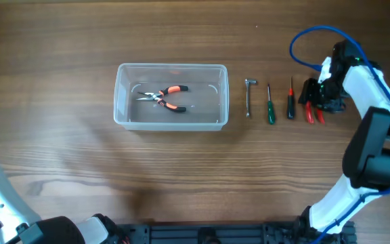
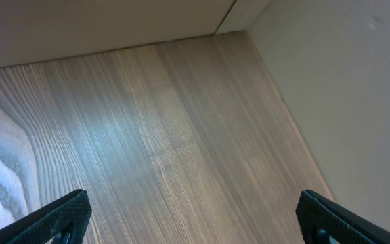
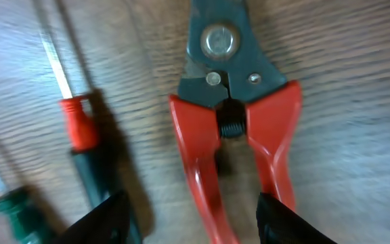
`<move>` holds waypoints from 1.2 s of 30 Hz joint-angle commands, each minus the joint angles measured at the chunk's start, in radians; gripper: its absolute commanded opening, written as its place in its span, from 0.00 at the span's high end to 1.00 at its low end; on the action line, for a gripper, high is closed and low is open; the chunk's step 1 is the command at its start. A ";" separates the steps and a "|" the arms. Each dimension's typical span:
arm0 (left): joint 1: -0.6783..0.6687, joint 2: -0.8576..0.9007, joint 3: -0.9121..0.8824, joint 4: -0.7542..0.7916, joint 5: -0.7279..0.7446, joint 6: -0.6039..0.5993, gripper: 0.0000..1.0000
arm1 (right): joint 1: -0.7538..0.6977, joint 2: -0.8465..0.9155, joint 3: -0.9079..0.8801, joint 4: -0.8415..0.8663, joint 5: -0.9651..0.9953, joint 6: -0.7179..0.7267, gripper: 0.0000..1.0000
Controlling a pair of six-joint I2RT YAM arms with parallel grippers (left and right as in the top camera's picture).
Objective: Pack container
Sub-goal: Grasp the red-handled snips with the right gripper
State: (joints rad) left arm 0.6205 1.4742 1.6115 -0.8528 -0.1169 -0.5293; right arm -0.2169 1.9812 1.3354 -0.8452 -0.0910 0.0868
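Container [image 1: 120,95]: one, clear, left of centre on the wood-grain table [image 1: 59,156], with one orange pliers [image 1: 166,97] inside. In a row to its right: one hex key [image 1: 249,97], two screwdrivers, i.e. green screwdriver [image 1: 270,108] and red screwdriver [image 1: 290,103], and one red pliers [image 3: 229,135]. Right gripper [image 3: 195,220] is spread, fingers astride the red handles. Left gripper [image 2: 195,217] is spread wide over bare table, with a pale surface [image 2: 330,81] past the edge.

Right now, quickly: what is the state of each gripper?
Left gripper: open, holding nothing.
Right gripper: open, fingers on either side of the red pliers.
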 commanded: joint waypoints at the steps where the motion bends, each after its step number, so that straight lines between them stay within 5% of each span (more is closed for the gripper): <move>1: 0.004 -0.002 0.010 0.002 0.010 -0.010 0.00 | 0.002 0.043 -0.002 0.017 -0.018 0.017 0.46; 4: 0.004 -0.002 0.010 0.002 0.010 -0.010 0.00 | 0.003 0.053 -0.002 0.027 -0.018 0.017 0.63; 16: 0.004 -0.002 0.010 0.002 0.010 -0.010 0.00 | 0.003 0.058 -0.002 0.040 -0.011 0.021 0.96; 23: 0.004 -0.002 0.010 0.002 0.010 -0.010 0.00 | -0.001 0.047 0.037 -0.029 0.031 0.018 0.96; 30: 0.004 -0.002 0.010 0.002 0.010 -0.010 0.00 | 0.054 -0.152 0.402 -0.219 -0.214 0.018 0.96; 33: 0.004 -0.002 0.010 0.002 0.010 -0.010 0.00 | 0.199 -0.270 0.546 -0.164 -0.277 -0.006 0.96; 36: 0.004 -0.002 0.010 0.002 0.010 -0.010 0.00 | 0.417 -0.343 0.563 -0.052 -0.277 -0.179 0.96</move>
State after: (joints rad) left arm 0.6205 1.4742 1.6115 -0.8528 -0.1135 -0.5293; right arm -0.0116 1.7367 1.8591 -0.9493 -0.2745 0.0731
